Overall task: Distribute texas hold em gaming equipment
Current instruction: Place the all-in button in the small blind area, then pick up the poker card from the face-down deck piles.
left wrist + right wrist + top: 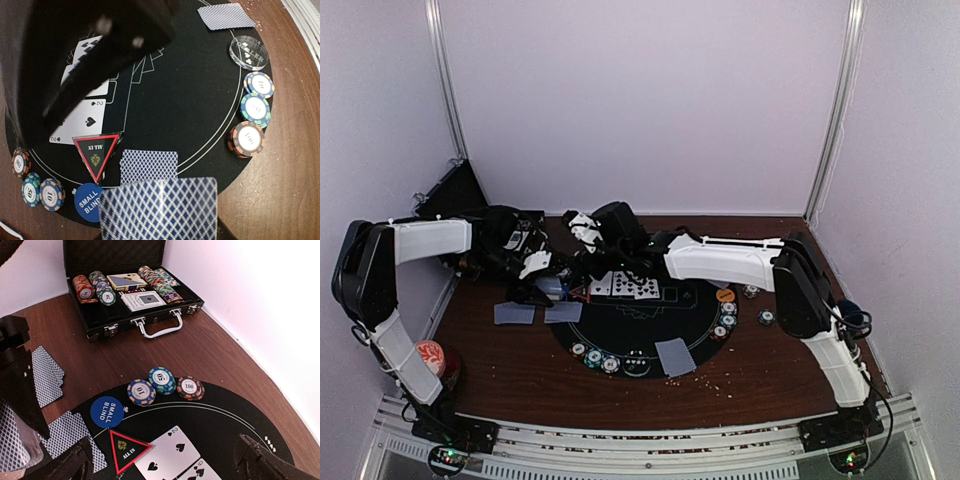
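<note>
Table: brown wood [510,380], carrying everything.
Mat: black and round [640,328], ringed with white lines, in the middle of the table.
Case: black case [135,295] lying open at the far left, with chip stacks and two decks inside, well apart from the mat.
Left gripper: the left gripper [540,280] is over the mat's far-left edge. Its fingers are out of its own camera's sight, but the held deck [159,210], back up, sits raised right under the lens, so it looks clamped on that deck.
Right gripper: the right gripper [164,450] reaches across the mat. Its jaws are spread wide with nothing between them, above the face-up cards [172,452].
Face-up cards: a row on the mat's far side, with the two of spades nearest the triangle.
Face-down cards: the face-down cards [514,313] lie as two side by side at the mat's left edge and one on its near right.
Chips: the far chips [162,380] are three stacks just beyond the blue button. The near chips [255,109] are three along the mat's near rim, and the right chips [725,322] sit at its right rim.
Buttons: the blue button [107,411] reads SMALL BLIND. The clear dealer button [248,52] is beside the near chips, and the orange button [725,295] is above the right chips.
Triangle: the red triangle [127,450], marked ALL IN, lies flat between the blue button and the two of spades.
</note>
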Robot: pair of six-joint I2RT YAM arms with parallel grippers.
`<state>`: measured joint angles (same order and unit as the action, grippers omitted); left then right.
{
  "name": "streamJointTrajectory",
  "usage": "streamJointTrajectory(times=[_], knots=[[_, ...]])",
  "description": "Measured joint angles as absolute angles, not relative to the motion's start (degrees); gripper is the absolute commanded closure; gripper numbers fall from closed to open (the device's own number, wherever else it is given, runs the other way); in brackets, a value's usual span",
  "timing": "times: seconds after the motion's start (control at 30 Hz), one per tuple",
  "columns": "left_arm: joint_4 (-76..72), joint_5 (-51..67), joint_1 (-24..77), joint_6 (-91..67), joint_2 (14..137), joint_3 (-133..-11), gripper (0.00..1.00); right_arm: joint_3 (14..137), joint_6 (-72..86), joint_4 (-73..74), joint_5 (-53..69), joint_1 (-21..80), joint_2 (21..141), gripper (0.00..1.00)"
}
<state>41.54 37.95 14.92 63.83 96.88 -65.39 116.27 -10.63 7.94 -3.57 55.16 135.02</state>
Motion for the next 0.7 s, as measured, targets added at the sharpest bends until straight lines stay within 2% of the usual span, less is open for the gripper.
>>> streamJointTrajectory(times=[0.27,0.47,0.7], knots=[[40.05,38.7,14.94,62.15,96.9,-65.39,0.58,100.51,3.88,4.73,-4.25,53.17,124.03,0.0],[38.98,38.98,15.29,60.42,97.08,-65.39,0.58,81.89,17.06,-6.07,5.76,50.43,115.66,0.0],[36.27,38.44,18.85,57.87,97.08,-65.1,0.58,70.08,30.35,-21.04,16.56,51.13,113.65,0.01]])
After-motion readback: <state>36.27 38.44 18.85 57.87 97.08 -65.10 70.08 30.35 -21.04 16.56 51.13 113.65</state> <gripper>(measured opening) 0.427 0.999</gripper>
